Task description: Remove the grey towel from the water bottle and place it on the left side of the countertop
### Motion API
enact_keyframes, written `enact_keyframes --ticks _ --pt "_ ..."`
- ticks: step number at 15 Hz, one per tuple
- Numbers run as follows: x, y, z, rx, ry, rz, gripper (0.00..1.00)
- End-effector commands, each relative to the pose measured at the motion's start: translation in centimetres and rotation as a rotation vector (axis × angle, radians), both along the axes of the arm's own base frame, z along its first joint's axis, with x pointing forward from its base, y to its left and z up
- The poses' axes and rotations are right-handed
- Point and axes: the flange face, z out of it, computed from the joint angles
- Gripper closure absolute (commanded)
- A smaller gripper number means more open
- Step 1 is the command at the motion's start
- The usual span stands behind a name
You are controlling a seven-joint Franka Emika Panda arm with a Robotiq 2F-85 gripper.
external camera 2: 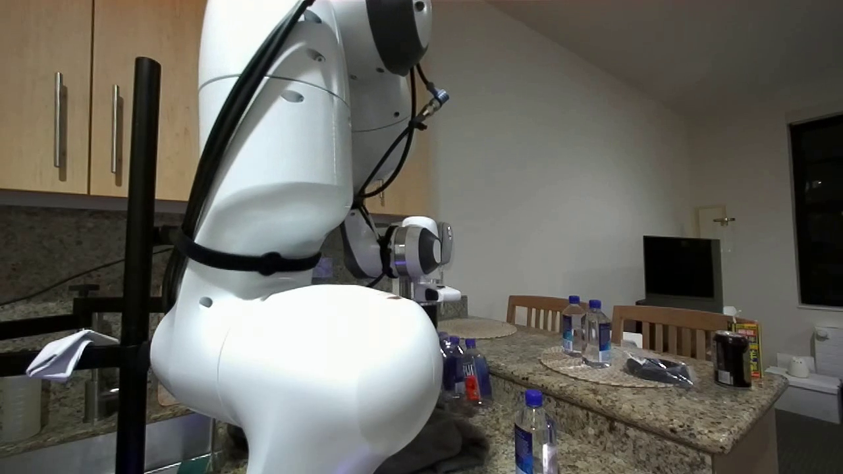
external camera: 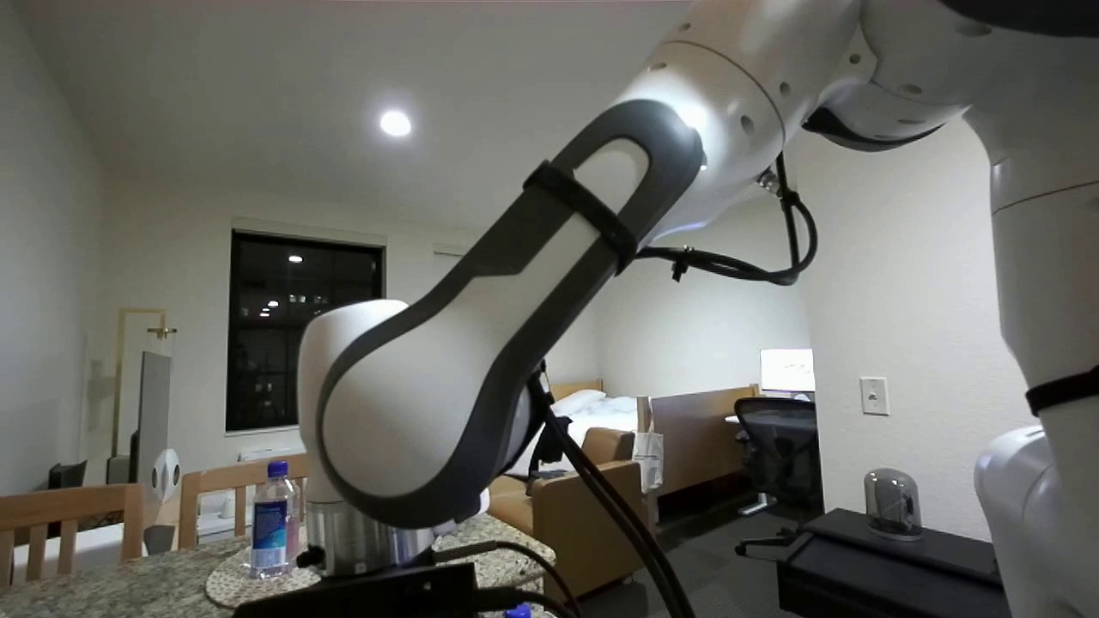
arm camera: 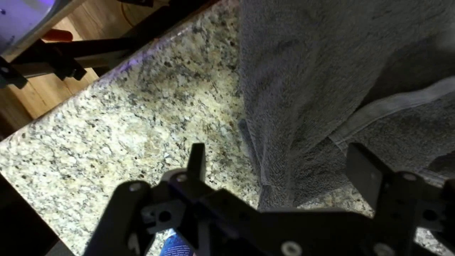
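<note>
Over the counter (arm camera: 142, 124), I saw the claw (arm camera: 279, 160), fingers (arm camera: 197, 158) apart, gripping nothing, probably to straddle a fold of grey towel (arm camera: 312, 85). The towel lay rumpled there, apparently off the water bottle (arm camera: 175, 245), partly visible nearby.

In an exterior view, a black can (external camera 2: 731, 360) stands upright. Just behind it, partly hidden, is a yellow box (external camera 2: 755, 349). To the can's left lies a dark, shiny packet (external camera 2: 660, 370), and farther left a round woven placemat (external camera 2: 616, 377). Behind the can stand a wooden chair (external camera 2: 672, 316) and, farther back, a television (external camera 2: 680, 268). A dark window (external camera 2: 820, 210) shows higher, to the can's right. Wooden cabinets (external camera 2: 39, 112) hang well to the can's left.
</note>
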Motion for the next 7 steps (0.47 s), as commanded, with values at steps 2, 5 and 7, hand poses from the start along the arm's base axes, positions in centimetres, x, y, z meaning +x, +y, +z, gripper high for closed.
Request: enact_keyframes --ticks 2,5,7 --pt "-0.72 0.35 0.56 -0.015 0.026 0.004 0.00" --pt "-1.10 0.51 0.81 -0.024 0.041 0.006 0.00" --pt "-1.07 0.47 0.81 -0.024 0.042 0.005 0.00"
